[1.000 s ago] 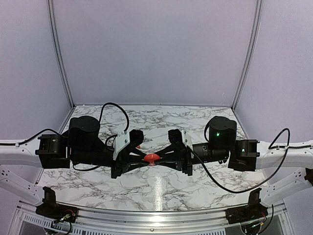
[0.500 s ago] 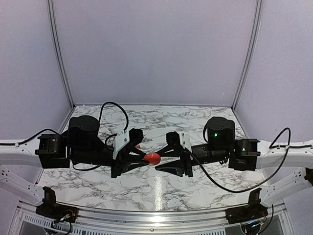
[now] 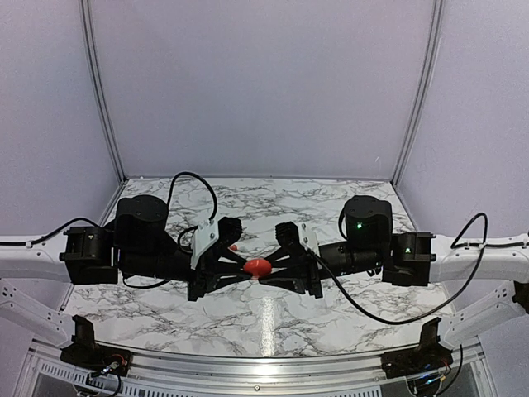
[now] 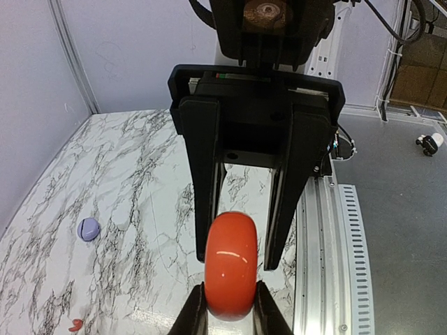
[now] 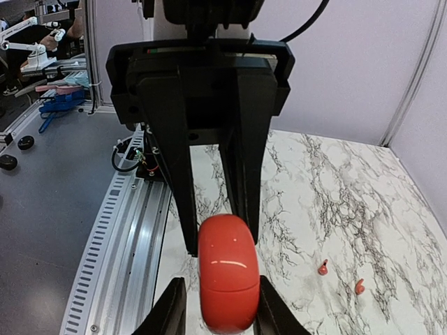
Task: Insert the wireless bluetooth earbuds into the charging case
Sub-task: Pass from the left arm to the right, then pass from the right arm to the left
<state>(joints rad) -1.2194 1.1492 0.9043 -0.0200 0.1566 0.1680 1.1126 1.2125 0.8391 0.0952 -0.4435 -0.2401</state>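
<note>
The round red charging case [image 3: 258, 266] hangs above the table's middle, closed, its seam showing. My left gripper [image 4: 229, 313] is shut on it, seen edge-on as the case [image 4: 230, 264]. My right gripper [image 5: 220, 308] faces it from the other side. Its fingers straddle the case [image 5: 228, 279], one pad close against it and a thin gap at the other, so it stands open. Two tiny red earbuds [image 5: 323, 266] [image 5: 359, 286] lie on the marble to the right in the right wrist view. One earbud [image 4: 75, 324] shows at the lower left of the left wrist view.
A small round purple disc [image 4: 88, 228] lies on the marble table [image 3: 273, 318], beneath the right arm. A metal rail [image 4: 328, 279] runs along the table's near edge. Pale walls [image 3: 264, 91] close in the back and sides.
Half a second ago the right gripper had its jaws wider. It has since moved left around the case and narrowed. The left gripper and case stayed put.
</note>
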